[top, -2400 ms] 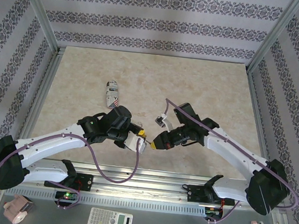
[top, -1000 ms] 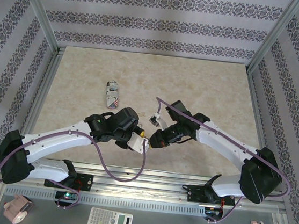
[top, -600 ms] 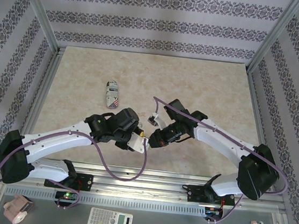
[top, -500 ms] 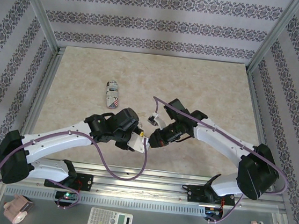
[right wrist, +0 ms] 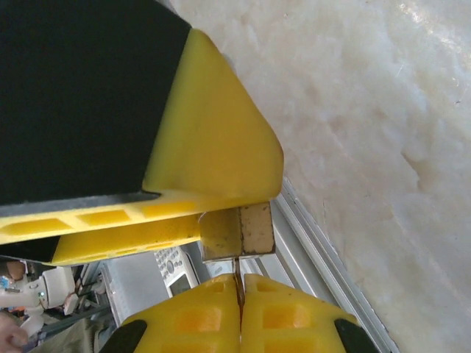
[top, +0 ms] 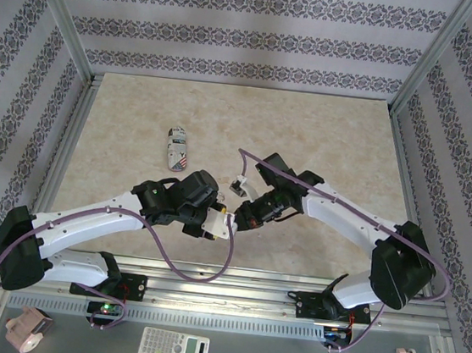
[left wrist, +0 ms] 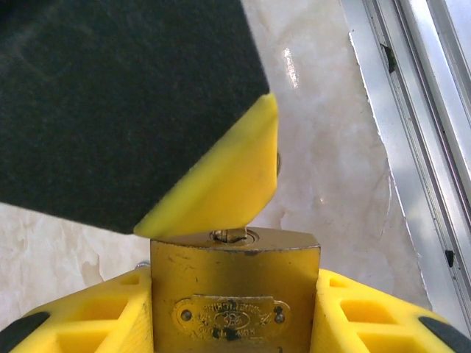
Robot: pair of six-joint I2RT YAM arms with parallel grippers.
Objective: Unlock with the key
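At lower centre the padlock is clamped in the part-open left gripper, and the key, pinched in the closed right gripper, is aimed end-on into its keyhole.

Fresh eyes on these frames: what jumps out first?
Near the front edge of the marble-look table, the left gripper clamps a brass padlock by its sides. The shut right gripper meets it tip to tip, holding a thin pale-metal key at the keyhole. Farther back on the left, a small patterned can lies on its side, apart from both.
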